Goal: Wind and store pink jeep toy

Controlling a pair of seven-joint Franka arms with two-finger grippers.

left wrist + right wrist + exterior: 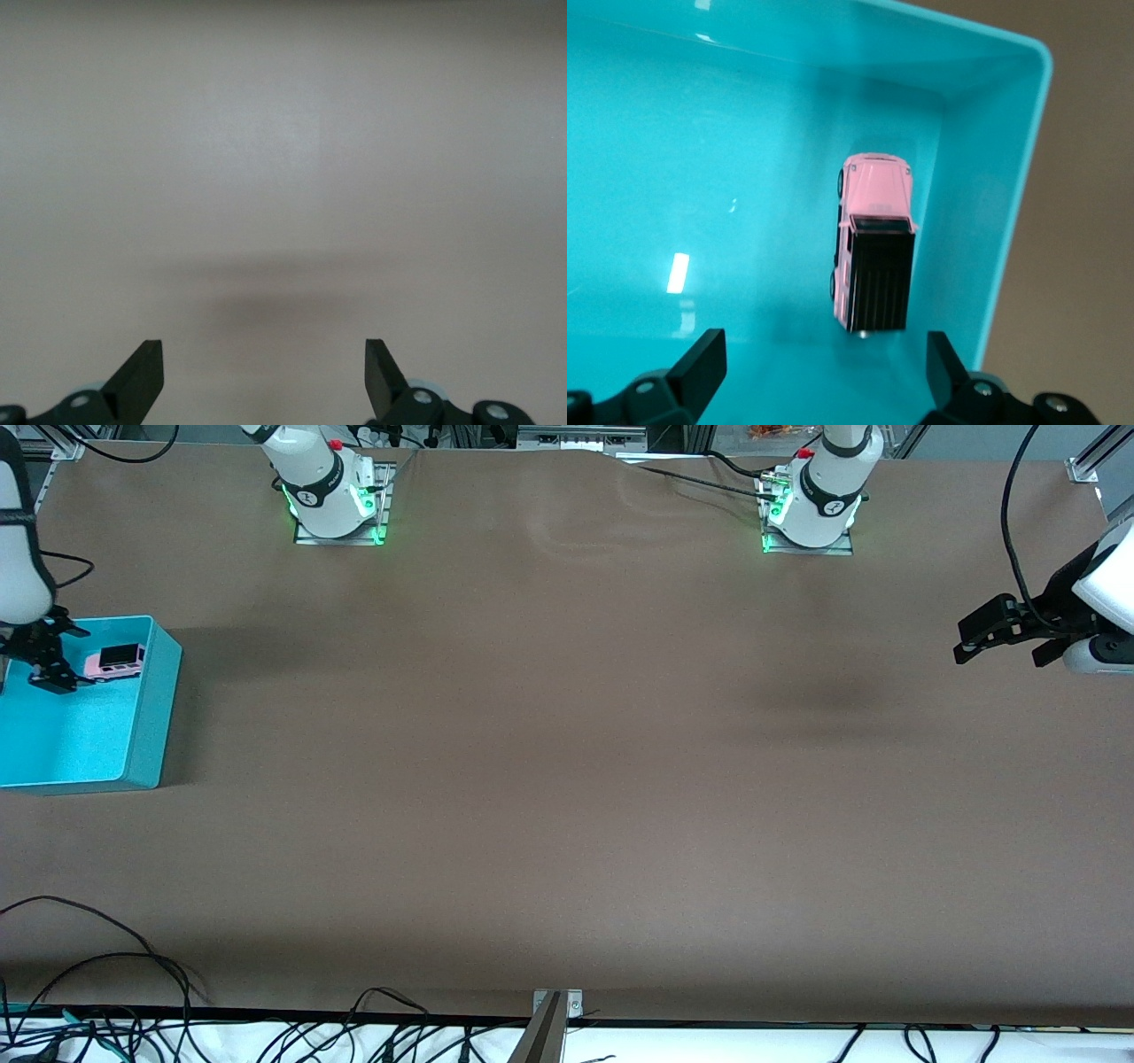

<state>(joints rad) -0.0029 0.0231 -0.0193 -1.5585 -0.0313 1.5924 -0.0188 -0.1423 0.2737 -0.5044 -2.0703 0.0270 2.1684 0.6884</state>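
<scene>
The pink jeep toy [115,662] with its black roof lies inside the turquoise bin [151,726], close to the bin's wall toward the middle of the table. In the right wrist view the jeep [873,243] lies free on the bin floor [700,177]. My right gripper [44,660] hangs open and empty over the bin beside the jeep; its fingertips [704,363] stand wide apart, clear of the toy. My left gripper [997,638] waits open and empty over bare table at the left arm's end; its fingers [142,376] show only tabletop between them.
The bin stands at the right arm's end of the brown table [567,779]. Both arm bases [332,491] stand along the table's top edge. Loose cables [106,992] lie along the edge nearest the front camera.
</scene>
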